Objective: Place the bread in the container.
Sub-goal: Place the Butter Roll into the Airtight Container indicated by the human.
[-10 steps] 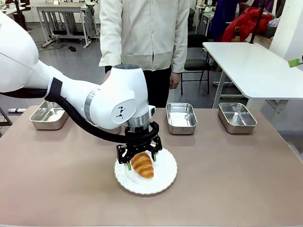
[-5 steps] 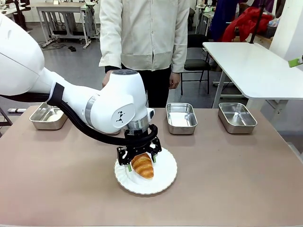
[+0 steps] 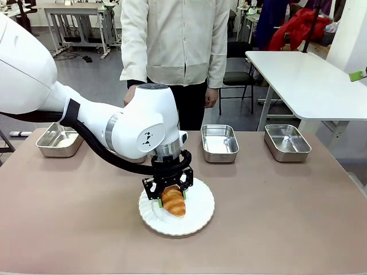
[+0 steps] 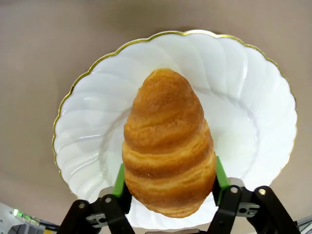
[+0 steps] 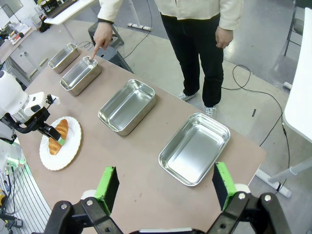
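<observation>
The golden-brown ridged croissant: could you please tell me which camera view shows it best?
The left wrist view: the golden-brown ridged croissant is large and sharp on the scalloped white plate, between the left tool's green pads. The front view shows it partly under that tool; the right wrist view shows it small and distant.

- bread [image 4: 168,146]: flaky golden-brown crust, ridged, slight sheen
- plate [image 4: 253,97]: glossy white, looks ceramic, fluted, thin gold rim
- container [image 5: 80,74]: shiny bare steel, mirror-ish
- table [image 3: 287,217]: matt brownish top, smooth
- left gripper [image 4: 168,187]: matt black frame, green pads, look rubbery
</observation>
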### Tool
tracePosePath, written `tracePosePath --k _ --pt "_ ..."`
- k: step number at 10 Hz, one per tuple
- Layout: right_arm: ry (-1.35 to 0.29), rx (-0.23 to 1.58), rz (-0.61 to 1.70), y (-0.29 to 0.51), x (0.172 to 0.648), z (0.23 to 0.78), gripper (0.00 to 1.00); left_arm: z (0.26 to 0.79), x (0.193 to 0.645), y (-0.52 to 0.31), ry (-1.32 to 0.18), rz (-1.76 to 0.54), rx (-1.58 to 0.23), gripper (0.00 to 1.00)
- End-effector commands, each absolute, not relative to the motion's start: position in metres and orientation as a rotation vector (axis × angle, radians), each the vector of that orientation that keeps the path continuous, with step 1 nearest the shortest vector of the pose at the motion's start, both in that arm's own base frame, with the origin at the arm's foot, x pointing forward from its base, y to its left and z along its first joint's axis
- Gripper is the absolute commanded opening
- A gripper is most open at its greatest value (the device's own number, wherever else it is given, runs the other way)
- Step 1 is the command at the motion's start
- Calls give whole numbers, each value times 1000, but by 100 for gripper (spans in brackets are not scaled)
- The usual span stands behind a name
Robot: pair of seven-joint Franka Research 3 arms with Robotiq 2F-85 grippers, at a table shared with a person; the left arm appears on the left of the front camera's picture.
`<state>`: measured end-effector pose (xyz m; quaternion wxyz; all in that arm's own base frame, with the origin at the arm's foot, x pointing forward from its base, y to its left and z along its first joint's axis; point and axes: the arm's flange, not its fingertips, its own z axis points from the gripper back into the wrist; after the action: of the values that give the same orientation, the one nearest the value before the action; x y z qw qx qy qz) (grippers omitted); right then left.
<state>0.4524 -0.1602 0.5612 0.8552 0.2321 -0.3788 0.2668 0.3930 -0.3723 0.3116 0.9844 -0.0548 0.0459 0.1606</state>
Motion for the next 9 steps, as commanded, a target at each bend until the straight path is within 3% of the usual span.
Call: tracePosePath --k 1,8,9 --pt "-813 499 568 -160 453 562 100 311 399 -378 83 314 -128 62" --pt "-813 499 568 -160 453 562 100 312 395 -374 91 323 -115 62" --pt "-813 499 568 -160 453 562 100 326 393 -366 40 298 -112 62"
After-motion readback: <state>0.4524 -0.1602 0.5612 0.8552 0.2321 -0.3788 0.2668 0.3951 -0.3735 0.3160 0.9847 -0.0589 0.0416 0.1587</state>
